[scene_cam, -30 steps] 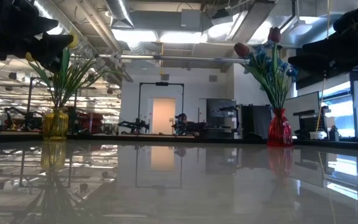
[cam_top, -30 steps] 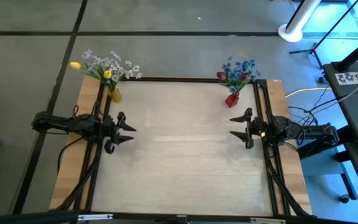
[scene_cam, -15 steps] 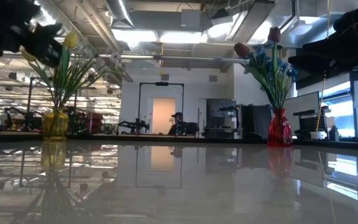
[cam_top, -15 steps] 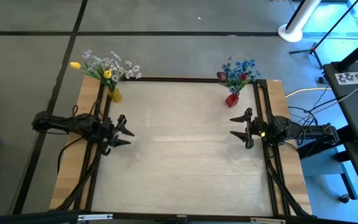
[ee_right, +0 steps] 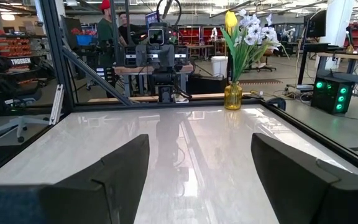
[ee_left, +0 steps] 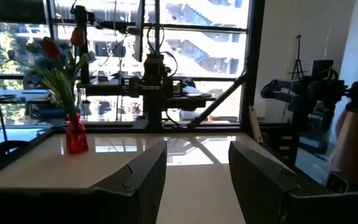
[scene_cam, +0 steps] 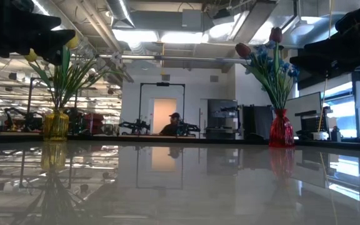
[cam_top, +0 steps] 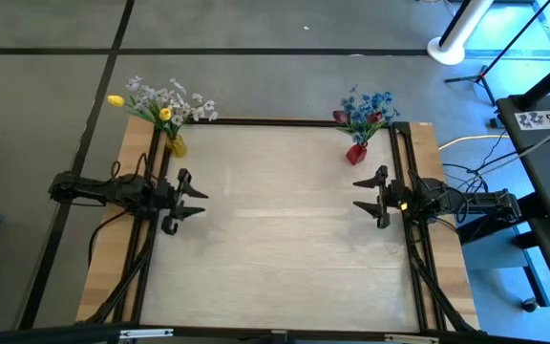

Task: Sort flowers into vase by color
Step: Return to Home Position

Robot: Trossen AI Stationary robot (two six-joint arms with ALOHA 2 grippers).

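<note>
Left gripper point(cam_top: 197, 203): shifted slightly over the last second, now at the left edge of the table point(cam_top: 285, 248); fingers apart, holding nothing.
Right gripper point(cam_top: 359, 195): unmoved at the right edge; fingers wide apart, empty.
Far edge: yellow and white flowers point(cam_top: 165, 100) in the yellow vase point(cam_top: 177, 147); blue and red flowers point(cam_top: 366, 108) in the red vase point(cam_top: 355, 154).
Sorting appears finished.

High view, left of centre: left dark two-finger gripper point(cam_top: 199, 204), arm lying level, fingers aimed toward frame right and spread apart. Right of centre: right dark two-finger gripper point(cam_top: 356, 194), mirrored, fingers aimed left, also spread. Low view: both arms are dark shapes in the upper corners.
</note>
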